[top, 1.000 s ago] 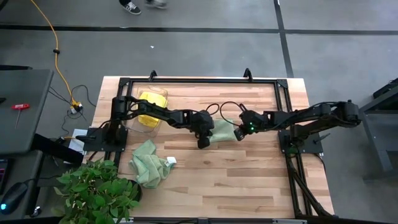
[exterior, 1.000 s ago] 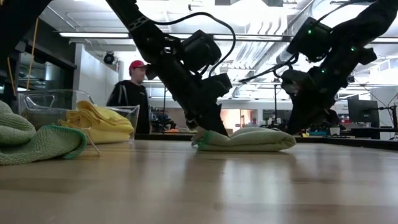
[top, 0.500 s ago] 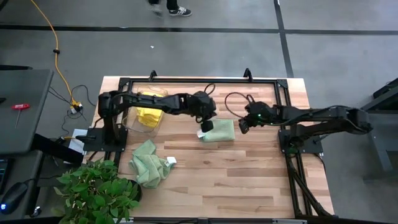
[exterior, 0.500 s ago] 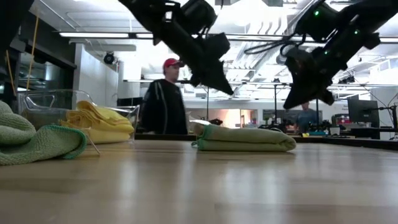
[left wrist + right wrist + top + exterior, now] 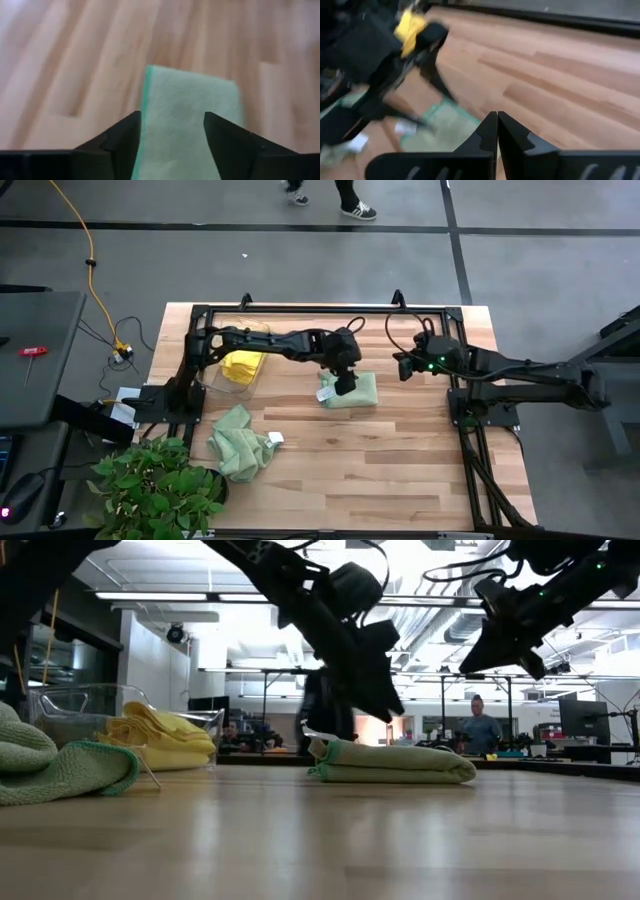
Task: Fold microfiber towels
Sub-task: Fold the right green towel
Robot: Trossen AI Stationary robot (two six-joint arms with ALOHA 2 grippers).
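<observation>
Since half-second-ago frame: left gripper point(image 5: 345, 387) dropped back over folded sage-green towel point(image 5: 351, 391); right gripper point(image 5: 402, 367) withdrew toward its table edge, well clear.

Left fingers spread, nothing held, towel's green hem visible between them in left wrist view point(image 5: 187, 115). Right fingers pressed together, empty.

Folded towel lies mid-table; crumpled green towel point(image 5: 240, 443) near plant; yellow towels point(image 5: 238, 364) in clear bin point(image 5: 212, 376).

Judgement: press flat along top, avoid dragging layers, lift straight up.
</observation>
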